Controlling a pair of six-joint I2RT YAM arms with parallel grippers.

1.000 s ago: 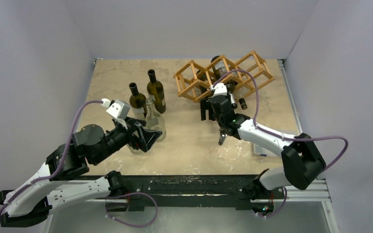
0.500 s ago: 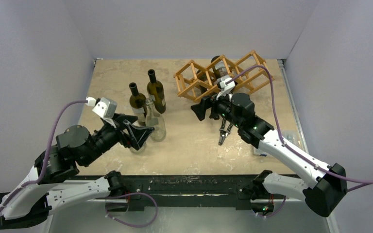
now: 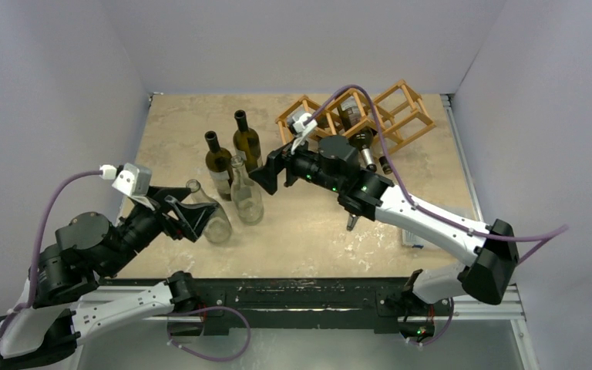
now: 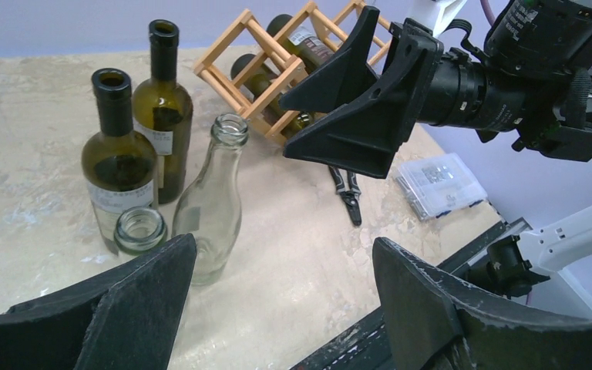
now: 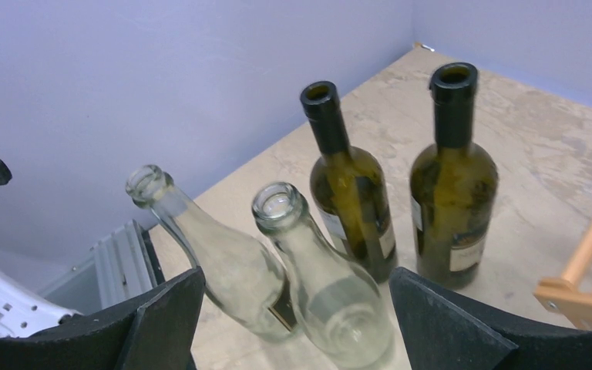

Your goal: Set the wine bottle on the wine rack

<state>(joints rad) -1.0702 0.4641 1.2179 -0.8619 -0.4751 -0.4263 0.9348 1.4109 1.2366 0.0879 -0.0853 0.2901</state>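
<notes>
At the far right of the surface (image 3: 308,223), the wine rack (image 3: 401,108) already cradles two dark bottles (image 3: 348,114), so the job looks partly done. The left gripper (image 3: 189,218) and right gripper (image 3: 268,169) hover, jaws spread and empty, by four bottles standing left of the rack: two green wine bottles (image 3: 247,150), two clear bottles (image 3: 247,199).

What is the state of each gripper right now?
Left gripper: open, holding nothing.
Right gripper: open, holding nothing.

Small walled tabletop cell under soft, even light.
Plain pale lavender-grey walls (image 3: 293,38) enclose a beige marble-patterned tabletop (image 3: 177,123) on three sides; a black metal rail (image 3: 301,291) runs along its near edge.
</notes>
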